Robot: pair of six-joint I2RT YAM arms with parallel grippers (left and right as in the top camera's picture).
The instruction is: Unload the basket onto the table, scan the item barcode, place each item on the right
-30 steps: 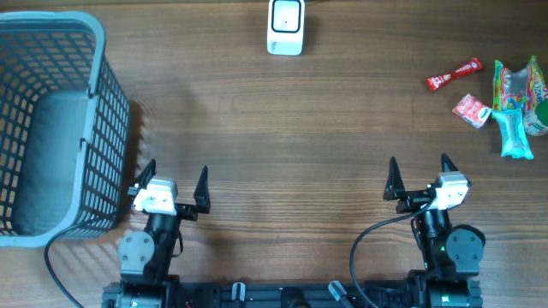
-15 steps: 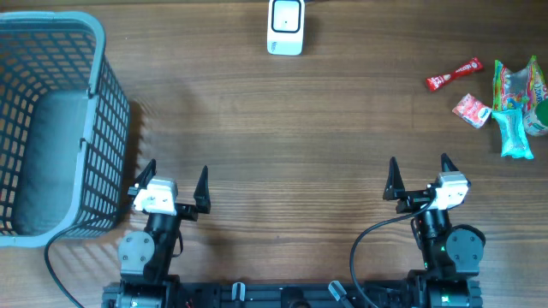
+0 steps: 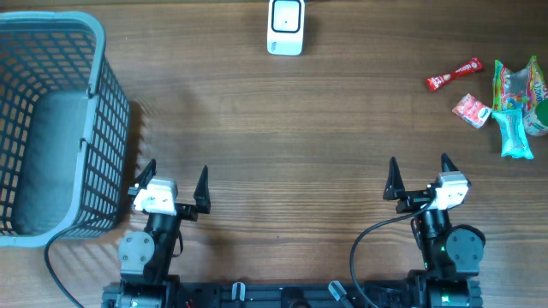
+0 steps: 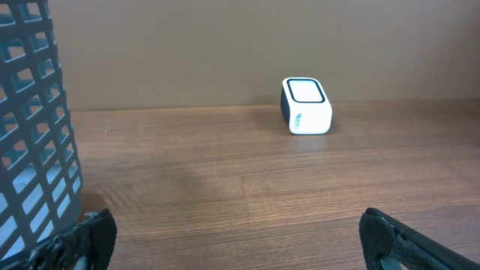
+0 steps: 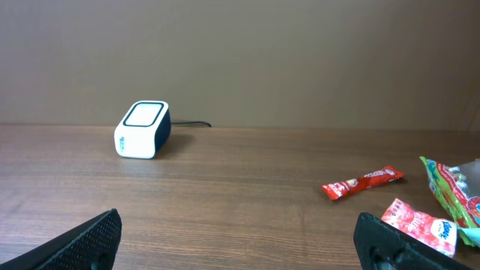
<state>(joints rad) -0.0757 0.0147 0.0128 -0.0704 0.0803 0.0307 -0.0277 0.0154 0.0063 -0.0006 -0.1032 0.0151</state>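
The red stick packet [image 3: 455, 74] lay at the far right of the table [image 3: 282, 128], with a small red sachet [image 3: 472, 110] just beside it and a green bag [image 3: 516, 90] and a teal pouch [image 3: 514, 137] bunched at the edge. Any of them could have been the item to scan, and none was in a gripper. The scanner [image 3: 285, 26] sat centre at the far edge, well apart from them, and the basket [image 3: 111, 128] stood on the left. Both arms were held well above the table at the near edge: the left gripper [image 3: 177, 168] had its fingers spread wide and empty, and the right gripper [image 3: 419, 160] was likewise wide and empty. The packets looked light, thin and crinkly, probably slippery film. A pinch across the stick's flat middle or on a sealed end seam seemed the safest hold. Which face carried the barcode could not be told.
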